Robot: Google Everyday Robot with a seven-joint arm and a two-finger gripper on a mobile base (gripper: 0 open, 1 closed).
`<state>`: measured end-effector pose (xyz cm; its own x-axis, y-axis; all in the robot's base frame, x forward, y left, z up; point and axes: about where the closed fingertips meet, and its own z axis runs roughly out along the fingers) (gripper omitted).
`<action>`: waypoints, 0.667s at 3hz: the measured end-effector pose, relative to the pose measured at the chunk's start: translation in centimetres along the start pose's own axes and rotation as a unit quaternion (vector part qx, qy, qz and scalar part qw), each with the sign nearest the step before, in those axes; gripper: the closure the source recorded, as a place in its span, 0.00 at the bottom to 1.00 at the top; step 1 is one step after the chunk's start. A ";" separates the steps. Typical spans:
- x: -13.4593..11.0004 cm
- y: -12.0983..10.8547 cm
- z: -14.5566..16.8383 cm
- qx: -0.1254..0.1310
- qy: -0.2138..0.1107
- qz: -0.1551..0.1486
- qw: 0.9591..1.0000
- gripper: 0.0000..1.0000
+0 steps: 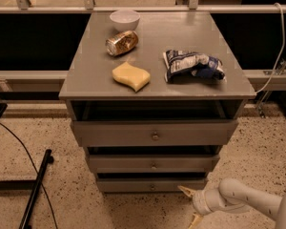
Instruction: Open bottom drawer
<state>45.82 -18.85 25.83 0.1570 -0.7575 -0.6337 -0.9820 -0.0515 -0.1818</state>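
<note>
The grey cabinet has three drawers. The bottom drawer (133,184) is the lowest and slimmest, with a small round knob (152,187), and its front stands nearly flush with the cabinet. My gripper (190,205) is low at the bottom right, just right of and in front of that drawer's right end. Its two tan fingers (185,191) are spread open and hold nothing. It is apart from the knob, which lies to its left.
The middle drawer (152,163) and top drawer (155,133) are above. On the cabinet top (86,75) lie a white bowl (124,18), a can (121,42), a yellow sponge (130,76) and a chip bag (193,65). A black stand leg (35,190) crosses the floor at left.
</note>
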 end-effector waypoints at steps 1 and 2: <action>2.1 -2.4 1.4 0.017 -0.005 0.011 1.000 0.00; 3.6 -4.5 2.0 0.039 -0.005 0.017 0.999 0.00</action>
<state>50.97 -20.02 22.84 0.1259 -0.7511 -0.6481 -0.9756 0.0249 -0.2183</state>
